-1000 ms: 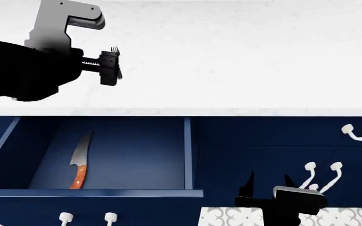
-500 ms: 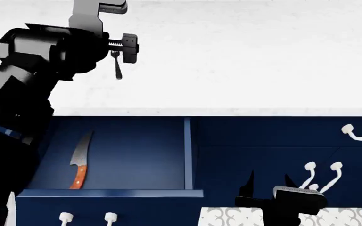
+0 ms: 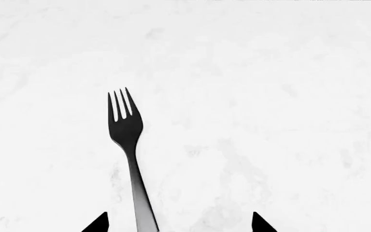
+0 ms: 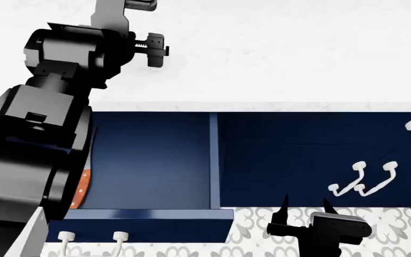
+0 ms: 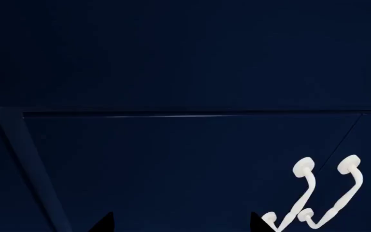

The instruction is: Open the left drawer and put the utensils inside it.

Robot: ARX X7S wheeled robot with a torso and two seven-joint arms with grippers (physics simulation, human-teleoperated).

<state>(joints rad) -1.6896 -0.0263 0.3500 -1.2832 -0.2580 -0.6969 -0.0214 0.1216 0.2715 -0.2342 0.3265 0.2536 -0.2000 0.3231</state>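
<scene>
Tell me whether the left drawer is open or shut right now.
Open. In the head view the wide navy-blue drawer is pulled out below the white countertop, its blue interior exposed, with the orange knife handle partly visible inside.

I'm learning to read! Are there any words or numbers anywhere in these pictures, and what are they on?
None: no words, numbers or signs can be read in any view.
The fork, the white counter, the open left drawer, the cabinet handles and both arms are plain.
The floor shows only a swirly pattern, not letters.
</scene>
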